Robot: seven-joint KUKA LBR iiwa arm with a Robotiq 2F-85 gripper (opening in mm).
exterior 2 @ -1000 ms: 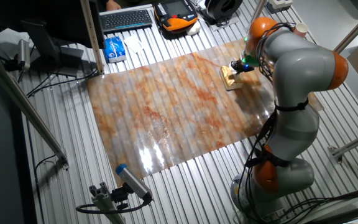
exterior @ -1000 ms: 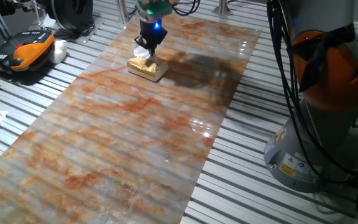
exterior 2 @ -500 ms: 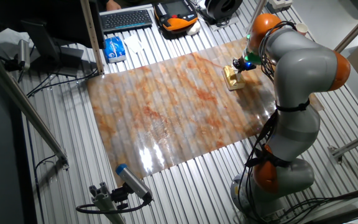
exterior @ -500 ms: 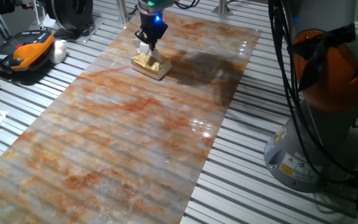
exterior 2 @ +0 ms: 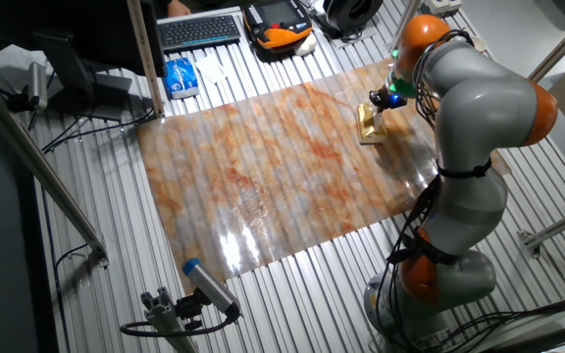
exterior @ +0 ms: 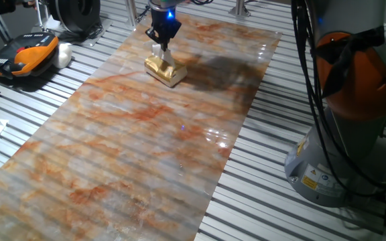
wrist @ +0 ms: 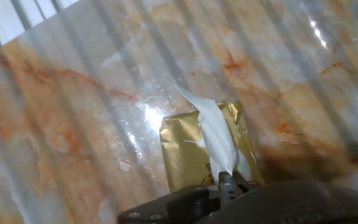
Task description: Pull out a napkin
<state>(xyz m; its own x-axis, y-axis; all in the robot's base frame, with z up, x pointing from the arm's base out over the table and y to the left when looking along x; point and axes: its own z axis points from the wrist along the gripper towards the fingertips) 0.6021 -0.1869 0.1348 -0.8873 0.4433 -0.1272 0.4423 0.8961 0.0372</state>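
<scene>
Here the napkin [wrist: 215, 134] is being pinched by the gripper [wrist: 227, 183] directly above the gold box [wrist: 188, 155], its lower end apparently not yet freed; the next move is judged to call for further upward lifting.

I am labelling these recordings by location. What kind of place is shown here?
Most likely a robotics lab or workshop, not a home. An industrial arm works at a slatted metal table, and a keyboard and loose cables lie on the bench.
</scene>
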